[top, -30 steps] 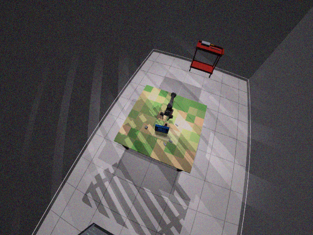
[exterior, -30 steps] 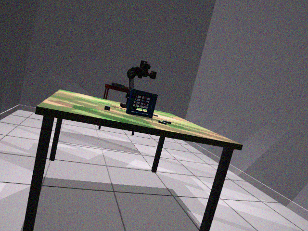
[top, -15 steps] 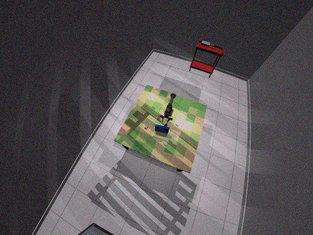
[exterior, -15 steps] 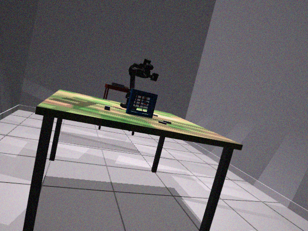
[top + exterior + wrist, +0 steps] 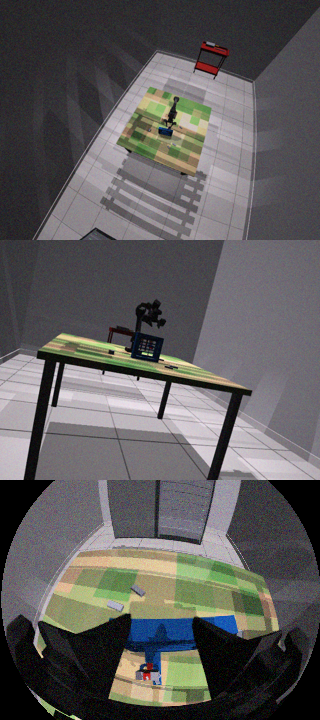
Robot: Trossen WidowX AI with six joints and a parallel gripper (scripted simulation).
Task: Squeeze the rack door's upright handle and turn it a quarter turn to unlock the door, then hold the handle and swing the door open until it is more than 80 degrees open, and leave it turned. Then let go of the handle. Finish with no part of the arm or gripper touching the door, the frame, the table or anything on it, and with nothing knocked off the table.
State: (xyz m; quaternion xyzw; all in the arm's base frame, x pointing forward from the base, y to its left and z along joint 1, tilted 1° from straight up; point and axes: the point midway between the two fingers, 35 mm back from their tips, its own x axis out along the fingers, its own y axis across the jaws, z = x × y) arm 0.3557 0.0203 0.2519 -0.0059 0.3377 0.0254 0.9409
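The blue rack frame (image 5: 165,130) (image 5: 161,351) (image 5: 216,623) stands upright on the table; its barred opening shows in the exterior view. In the wrist view, a narrow blue strip (image 5: 157,659) runs from the frame toward the arm, with a small red-and-grey part (image 5: 146,675) at its end; I cannot tell whether this is the handle. The door's angle and the handle's turn cannot be made out. My gripper (image 5: 168,126) (image 5: 155,326) (image 5: 162,620) is open and empty, above the rack with its fingertips clear of it. Its two fingers point down.
Several small grey blocks lie around the rack on the patterned table (image 5: 155,155) (image 5: 85,361) (image 5: 240,597), including one at the left (image 5: 149,130) (image 5: 111,352) and one at the right (image 5: 180,127). A red cart (image 5: 206,68) stands on the floor behind the arm.
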